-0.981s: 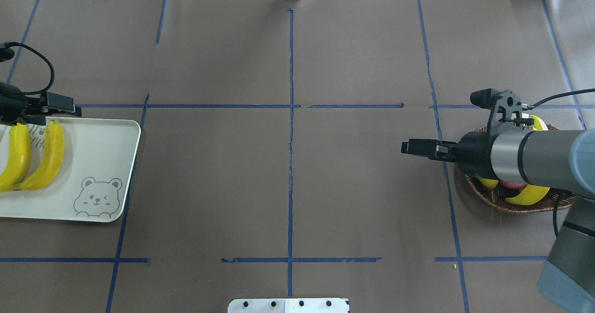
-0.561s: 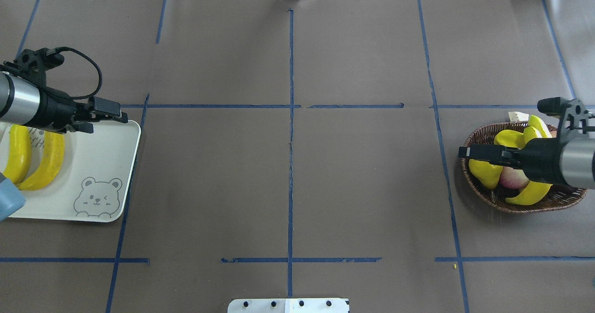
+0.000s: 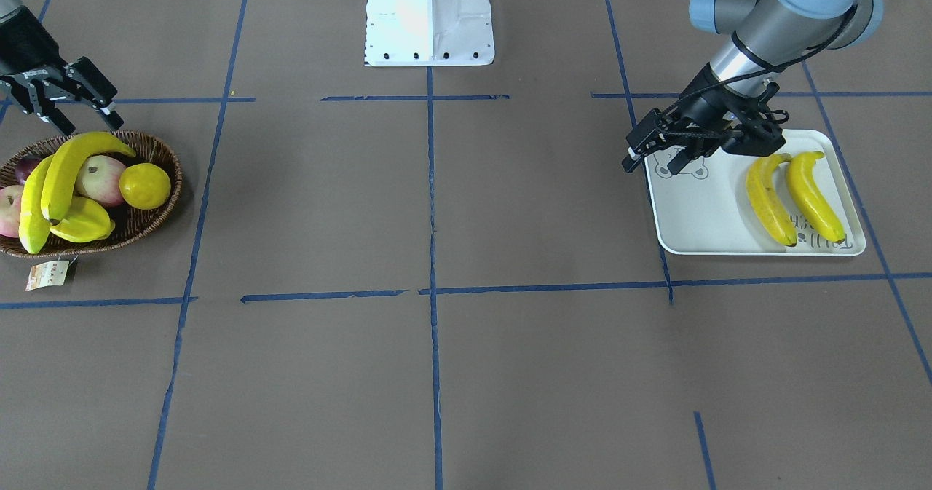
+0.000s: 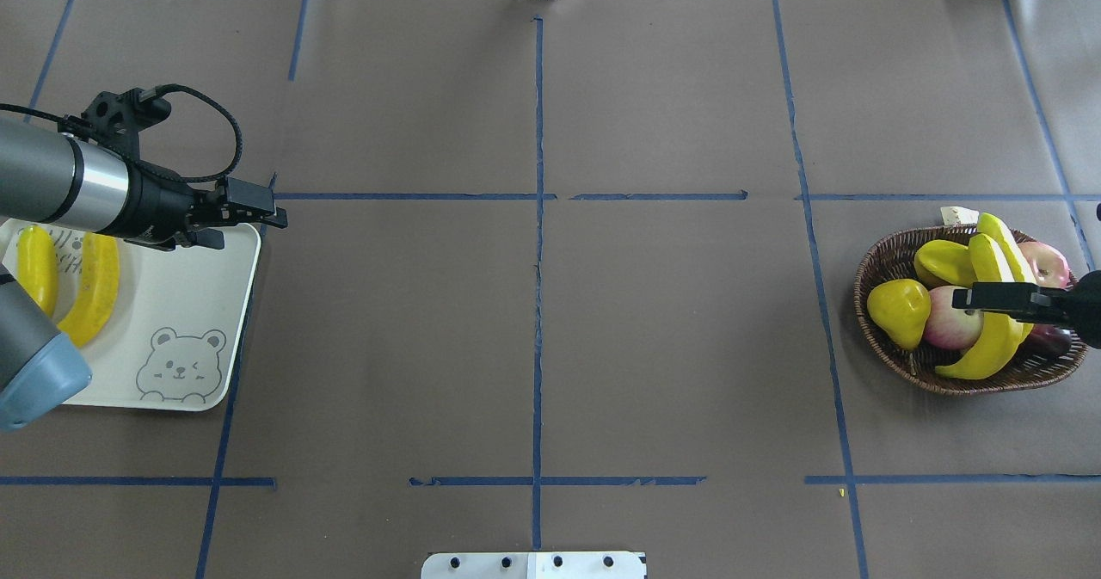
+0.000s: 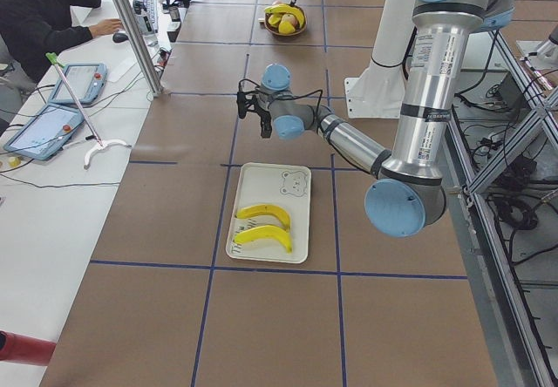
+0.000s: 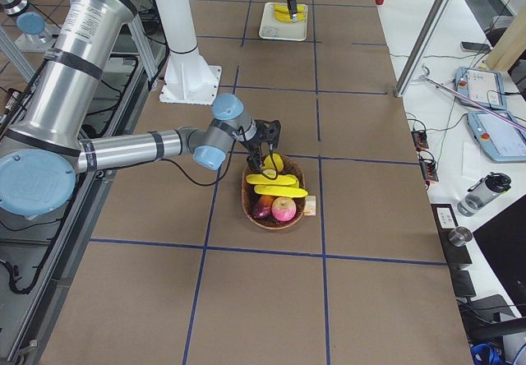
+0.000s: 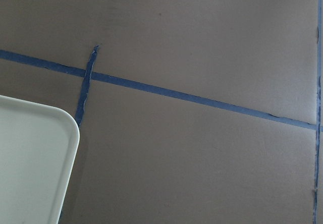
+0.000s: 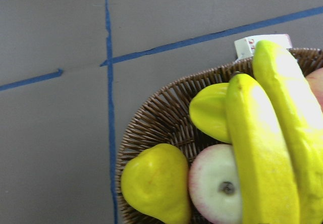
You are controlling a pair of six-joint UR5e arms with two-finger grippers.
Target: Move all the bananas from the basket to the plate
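Two bananas (image 4: 93,291) (image 3: 814,195) lie side by side on the white bear plate (image 4: 172,295) at the table's left. Two more bananas (image 4: 989,347) (image 3: 73,162) lie across the other fruit in the wicker basket (image 4: 886,360) at the right. My left gripper (image 4: 258,216) is open and empty above the plate's far right corner; the front view (image 3: 648,161) shows it over the bear face. My right gripper (image 4: 972,297) hangs just above the basket's fruit, and the front view (image 3: 91,126) shows it open and empty. The right wrist view shows both bananas (image 8: 262,153) close below.
The basket also holds a yellow pear-like fruit (image 4: 899,311), apples (image 4: 950,329), a starfruit (image 4: 942,261) and a paper tag (image 3: 47,275). Blue tape lines cross the brown table. The robot's white base plate (image 3: 429,17) sits at the near middle edge.
My left gripper has moved right from above the plated bananas to the plate's far right corner. My right gripper has drawn back to the right, from left of the basket to above it.
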